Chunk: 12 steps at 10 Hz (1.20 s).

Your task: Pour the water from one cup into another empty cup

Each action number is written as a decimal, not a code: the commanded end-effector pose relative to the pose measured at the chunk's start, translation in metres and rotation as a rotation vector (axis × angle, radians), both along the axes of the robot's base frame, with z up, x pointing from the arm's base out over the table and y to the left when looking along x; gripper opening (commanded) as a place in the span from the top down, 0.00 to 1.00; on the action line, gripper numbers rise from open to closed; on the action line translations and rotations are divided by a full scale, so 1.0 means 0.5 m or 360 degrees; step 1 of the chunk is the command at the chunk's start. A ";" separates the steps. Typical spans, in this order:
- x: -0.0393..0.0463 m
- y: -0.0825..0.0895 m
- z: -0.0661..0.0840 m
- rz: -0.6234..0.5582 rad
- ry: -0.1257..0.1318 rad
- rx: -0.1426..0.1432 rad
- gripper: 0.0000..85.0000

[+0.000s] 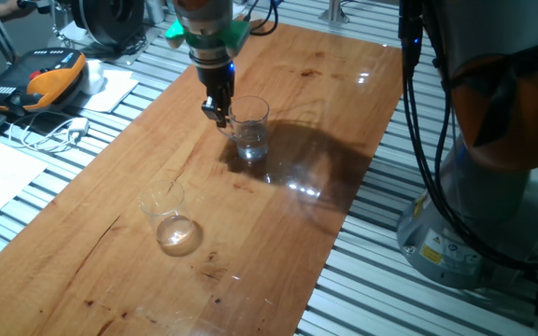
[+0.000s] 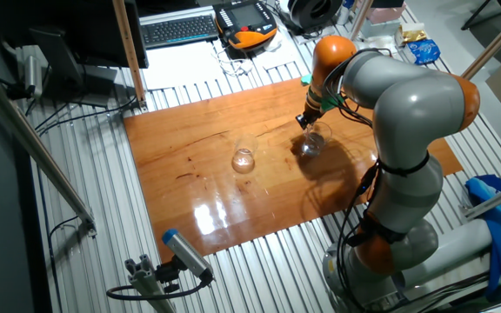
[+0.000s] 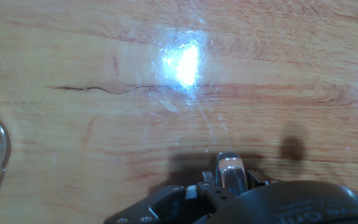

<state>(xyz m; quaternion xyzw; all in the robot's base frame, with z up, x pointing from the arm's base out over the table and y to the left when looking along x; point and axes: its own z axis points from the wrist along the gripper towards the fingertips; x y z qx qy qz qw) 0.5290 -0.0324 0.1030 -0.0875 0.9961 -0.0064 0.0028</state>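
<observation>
Fingers around mug handle

Fingers (image 1: 219,114) part open around handle of glass mug (image 1: 250,129), mug upright on wooden bench (image 1: 138,168), little water (image 1: 252,147) at bottom; handleless tumbler (image 1: 168,217) stands well apart, nearer bench's front edge

The arm (image 2: 407,104) has grey rounded links with orange joints – black cables (image 1: 428,140) hang along it. Its gripper (image 1: 219,110) is black, under a green ring.
</observation>
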 end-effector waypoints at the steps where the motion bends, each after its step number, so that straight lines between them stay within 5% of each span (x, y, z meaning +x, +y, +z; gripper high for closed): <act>1: -0.001 -0.001 -0.004 0.0003 -0.0002 0.0000 0.60; 12: -0.009 0.000 -0.031 0.0010 -0.0019 0.0007 0.60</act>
